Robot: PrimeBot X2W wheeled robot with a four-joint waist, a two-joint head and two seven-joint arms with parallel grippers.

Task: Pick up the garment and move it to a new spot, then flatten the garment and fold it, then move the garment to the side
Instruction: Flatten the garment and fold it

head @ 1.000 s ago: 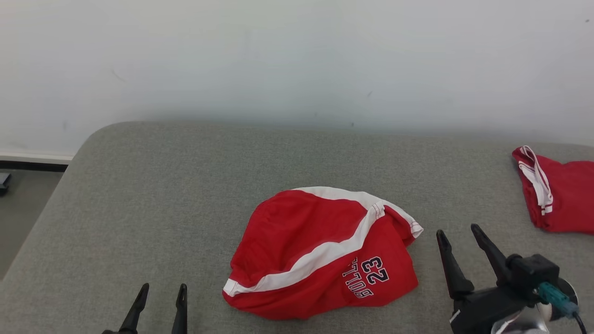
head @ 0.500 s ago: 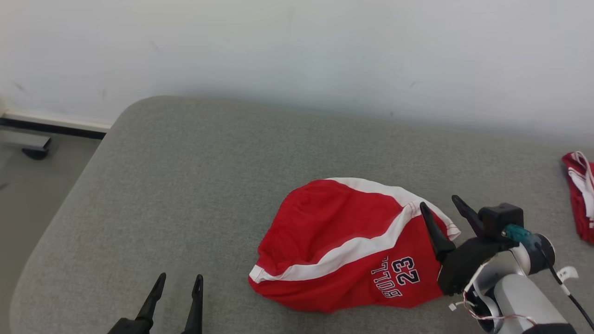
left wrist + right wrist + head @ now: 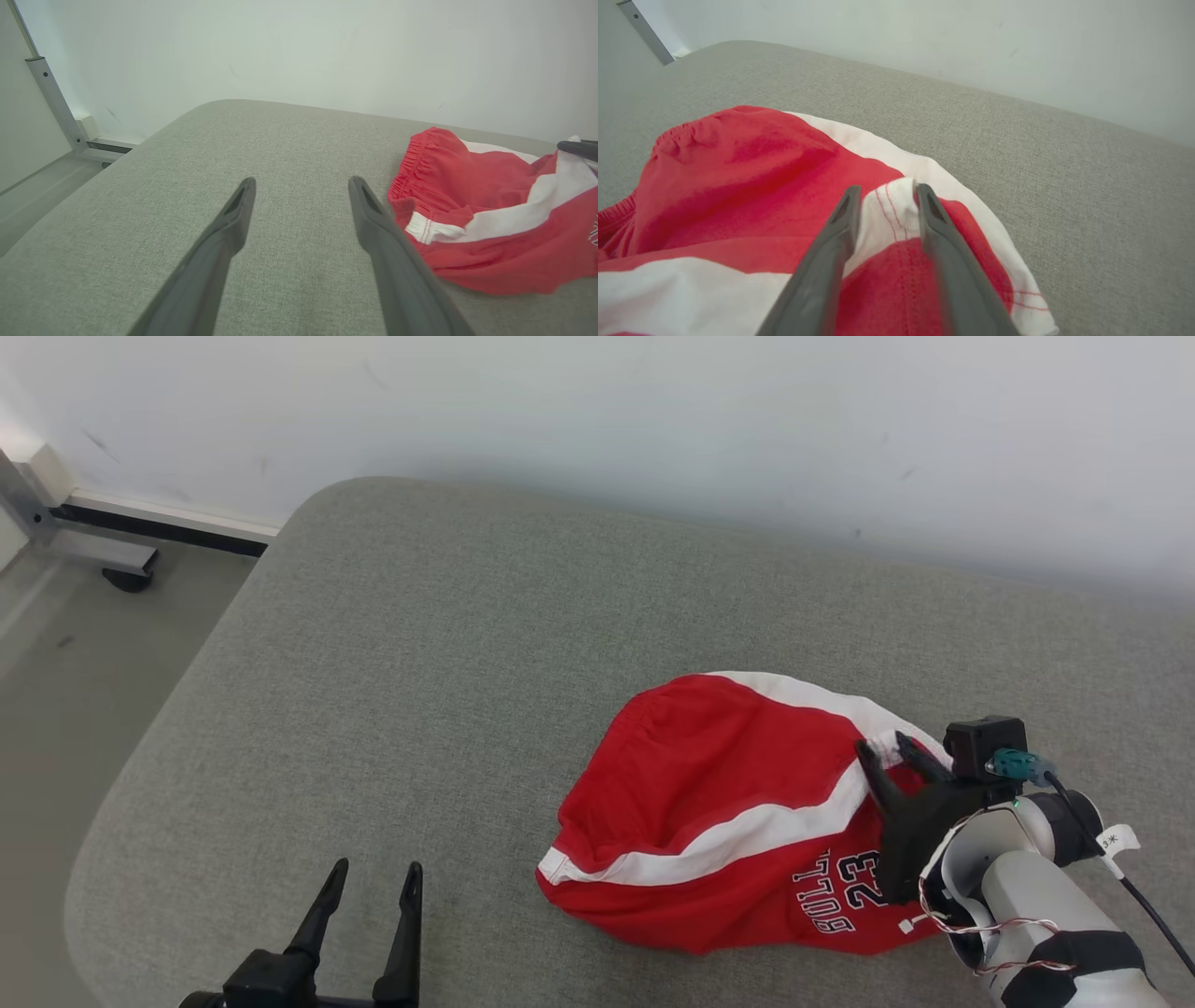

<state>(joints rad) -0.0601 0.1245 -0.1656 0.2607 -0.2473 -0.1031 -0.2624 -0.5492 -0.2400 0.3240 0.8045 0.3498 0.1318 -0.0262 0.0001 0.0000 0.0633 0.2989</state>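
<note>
Crumpled on the grey cushioned surface [image 3: 467, 663], toward its front right part and well away from the rounded far left corner: the red garment [image 3: 728, 793] with white bands. Near the cloth's front right end, a printed "23" [image 3: 864, 882]. Over the garment's right end, the right gripper [image 3: 882, 744], jaws apart but narrower than the left's, straddling the white hem [image 3: 896, 205]; cannot tell whether touching the cloth. Near the front edge, the left gripper [image 3: 376, 866], just left of the garment and clear of it, jaws wide apart, holding nothing. Beyond the far edge, a pale wall [image 3: 653, 411]. Off the left edge, floor [image 3: 56, 709] and a metal frame foot [image 3: 84, 555] by the wall.
</note>
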